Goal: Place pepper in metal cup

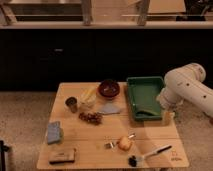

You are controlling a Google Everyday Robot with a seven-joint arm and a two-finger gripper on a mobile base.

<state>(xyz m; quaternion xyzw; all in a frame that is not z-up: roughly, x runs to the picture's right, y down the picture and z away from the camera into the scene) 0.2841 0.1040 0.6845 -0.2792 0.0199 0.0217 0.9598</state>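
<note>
progress looks like zero: small shiny dark grey metal cup [71, 103] sits left on the wooden table [90, 140], well apart from your gripper [167, 118] by the green plastic tray [144, 80]. can't tell if it's clenched or released. pepper i can't spot for sure.

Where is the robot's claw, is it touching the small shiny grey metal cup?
Apart. The camera view shows the claw beside the green rectangular tray, far across the wooden table from the metal cup.
</note>
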